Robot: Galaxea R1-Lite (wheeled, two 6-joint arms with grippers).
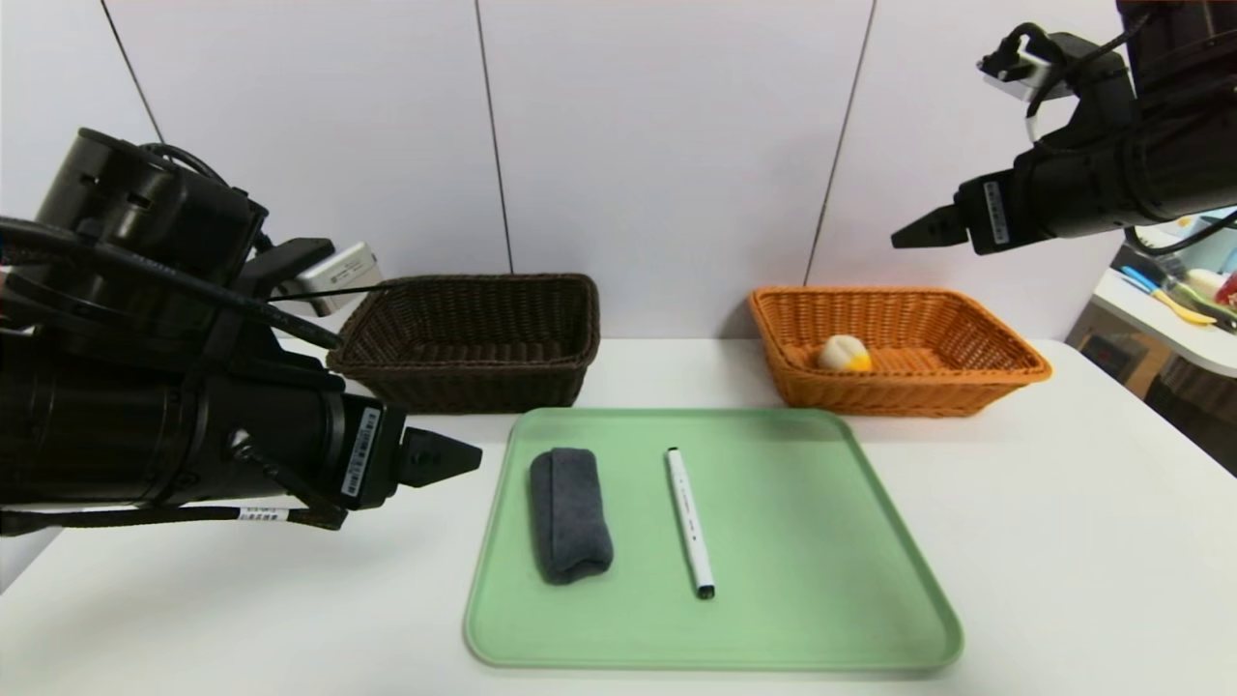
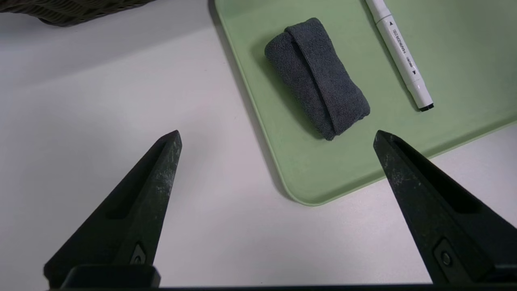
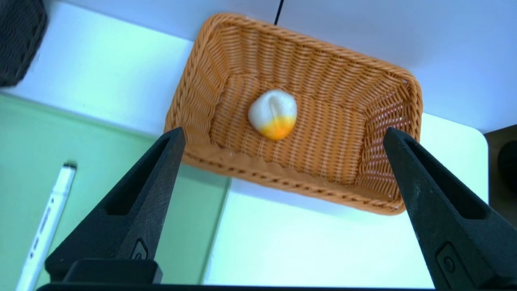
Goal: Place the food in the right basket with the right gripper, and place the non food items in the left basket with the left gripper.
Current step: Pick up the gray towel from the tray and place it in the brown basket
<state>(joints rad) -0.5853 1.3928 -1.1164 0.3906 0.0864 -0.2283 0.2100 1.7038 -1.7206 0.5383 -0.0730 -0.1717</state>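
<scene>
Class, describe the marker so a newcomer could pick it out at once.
Find the flat green rectangular tray on the white table, in front of the two wicker baskets. Near its middle lies a slim white marker with black ends. Unlike the soft, thick, folded dark grey cloth beside it, it is thin, straight and printed with small dark lettering.

Head view faces forward-down; wrist views, closer, share the marker.

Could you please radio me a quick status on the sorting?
Left gripper open, empty, beside the tray; right gripper open above the orange basket. Food inside it; cloth and marker on tray. No obstruction seen.
</scene>
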